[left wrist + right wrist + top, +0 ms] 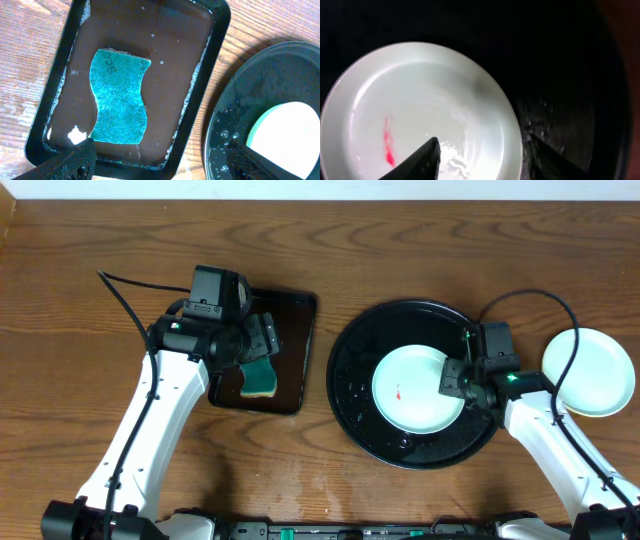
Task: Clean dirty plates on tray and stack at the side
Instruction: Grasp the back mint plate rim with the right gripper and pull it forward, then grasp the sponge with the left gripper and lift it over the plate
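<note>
One smeared plate [415, 390] lies in the round black tray [350, 380], and our right fingers [426, 160] stand parted astride its rim, gripping nothing. If they rise carelessly, we judge a fingertip may catch that rim and skid the plate across the wet tray. Our left fingers [75, 162] hang wide above the sponge [119, 97] in the rectangular tray [170, 50], where a shallow pinch could miss it. Another plate [600, 375] sits on the desk [100, 240] at the right
</note>
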